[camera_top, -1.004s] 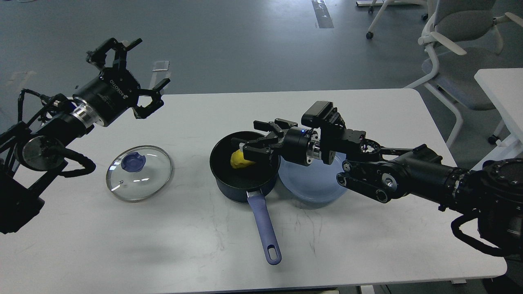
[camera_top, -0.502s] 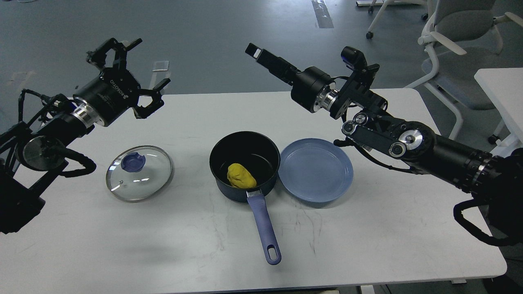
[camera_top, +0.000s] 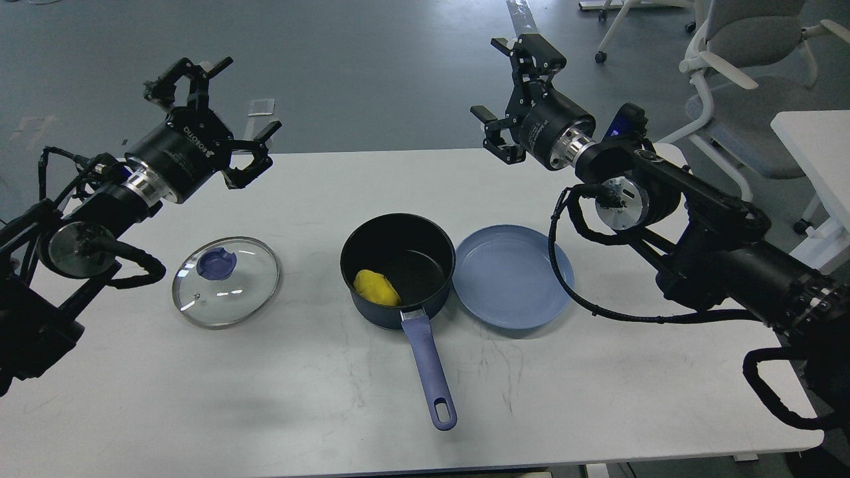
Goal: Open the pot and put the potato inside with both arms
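Head view: the potato [camera_top: 376,287] lies inside the uncovered pot [camera_top: 397,269], mid-tabletop [camera_top: 299,398]. My left pincer [camera_top: 209,109] and right pincer [camera_top: 514,93] hang released, empty. The pot looks rigid, weighty; its long handle [camera_top: 428,362] offers the safest hold.

The potato [camera_top: 376,287] lies inside the uncovered pot [camera_top: 397,269].
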Action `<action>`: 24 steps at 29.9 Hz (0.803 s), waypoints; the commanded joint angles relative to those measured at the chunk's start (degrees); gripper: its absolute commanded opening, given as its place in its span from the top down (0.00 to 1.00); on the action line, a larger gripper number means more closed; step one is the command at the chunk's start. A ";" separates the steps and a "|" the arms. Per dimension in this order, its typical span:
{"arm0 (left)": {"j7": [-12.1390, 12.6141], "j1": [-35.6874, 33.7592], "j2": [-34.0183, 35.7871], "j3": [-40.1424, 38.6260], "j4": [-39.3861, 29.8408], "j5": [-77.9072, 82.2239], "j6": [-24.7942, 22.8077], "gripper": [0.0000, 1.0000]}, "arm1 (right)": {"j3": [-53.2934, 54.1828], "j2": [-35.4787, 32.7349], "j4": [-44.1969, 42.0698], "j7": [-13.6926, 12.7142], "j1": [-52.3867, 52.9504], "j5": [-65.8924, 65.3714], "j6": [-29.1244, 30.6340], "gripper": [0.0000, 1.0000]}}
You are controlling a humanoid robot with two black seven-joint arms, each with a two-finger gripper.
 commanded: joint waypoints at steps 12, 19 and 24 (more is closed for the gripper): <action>-0.27 1.01 -0.77 -0.32 0.00 -0.07 0.18 0.02 | 2.60 0.30 0.90 0.07 -3.06 0.08 -0.09 0.00; -0.18 3.38 -1.30 -2.26 0.00 -0.07 0.18 0.02 | 3.91 0.21 2.13 -1.86 -4.20 0.96 0.79 0.00; -0.18 3.38 -1.04 -2.34 0.00 -0.07 0.00 0.02 | 5.41 0.30 2.48 -4.59 -4.82 5.97 0.97 0.00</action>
